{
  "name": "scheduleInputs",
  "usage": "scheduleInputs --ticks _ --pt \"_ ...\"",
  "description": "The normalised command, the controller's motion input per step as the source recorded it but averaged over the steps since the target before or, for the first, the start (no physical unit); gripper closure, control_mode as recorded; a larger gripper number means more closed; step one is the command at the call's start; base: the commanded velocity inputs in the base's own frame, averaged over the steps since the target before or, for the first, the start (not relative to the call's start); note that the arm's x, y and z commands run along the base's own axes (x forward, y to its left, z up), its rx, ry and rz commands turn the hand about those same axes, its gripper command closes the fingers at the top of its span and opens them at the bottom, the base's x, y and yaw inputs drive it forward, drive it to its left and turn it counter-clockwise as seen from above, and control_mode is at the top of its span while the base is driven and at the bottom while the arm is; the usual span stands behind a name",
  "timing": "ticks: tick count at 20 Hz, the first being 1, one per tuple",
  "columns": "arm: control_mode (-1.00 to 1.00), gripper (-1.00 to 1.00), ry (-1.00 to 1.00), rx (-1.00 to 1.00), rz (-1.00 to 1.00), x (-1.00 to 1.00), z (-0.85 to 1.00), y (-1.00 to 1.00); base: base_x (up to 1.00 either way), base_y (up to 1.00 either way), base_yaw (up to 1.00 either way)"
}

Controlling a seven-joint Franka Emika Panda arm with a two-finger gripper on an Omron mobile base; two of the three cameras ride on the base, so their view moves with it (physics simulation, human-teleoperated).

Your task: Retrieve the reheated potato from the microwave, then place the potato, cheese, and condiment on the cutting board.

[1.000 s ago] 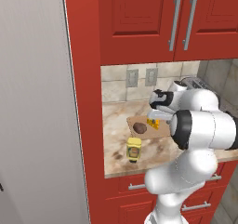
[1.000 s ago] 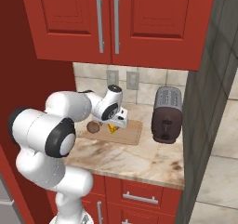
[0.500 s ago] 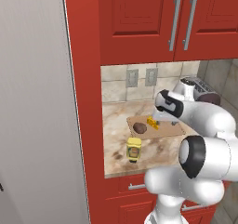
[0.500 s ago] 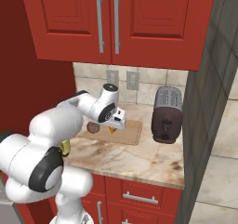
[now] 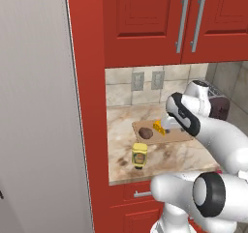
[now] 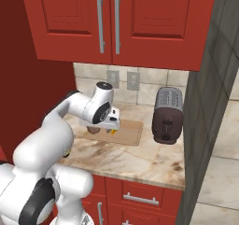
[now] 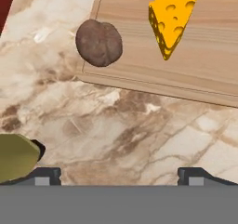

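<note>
- The tabletop (image 5: 160, 154) is beige-brown veined marble, set in a niche under red upper cabinets (image 5: 160, 24) with long metal handles.
- A tiled backsplash with two wall outlets (image 5: 147, 80) runs behind it; a dark toaster (image 6: 167, 115) stands at the right end.
- The cutting board (image 7: 209, 56) lies flat on the marble.
- The potato (image 7: 99, 42) sits on the board's corner, overlapping its edge; the cheese (image 7: 171, 23) lies on the board near it, apart from it.
- The condiment (image 5: 139, 155) stands on bare marble, off the board, toward the front edge.
- The tool (image 7: 119, 175) hangs above the marble beside the board, its tips wide apart, holding nothing.
</note>
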Motion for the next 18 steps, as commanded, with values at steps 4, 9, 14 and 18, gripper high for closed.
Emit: scheduleInputs --ticks 4,9,14,18 --pt "-1.0 -1.0 -0.01 -0.08 0.35 -0.39 0.12 0.24 0.0 0.0 0.0" --pt "-1.0 -1.0 -0.05 -0.1 0.28 -0.33 0.2 0.23 0.0 0.0 0.0" --pt "-1.0 -1.0 0.0 -0.1 0.27 -0.3 0.28 0.21 0.0 0.0 0.0" --pt "-1.0 -1.0 0.0 -0.07 0.27 -0.27 0.25 0.28 0.0 0.0 0.0"
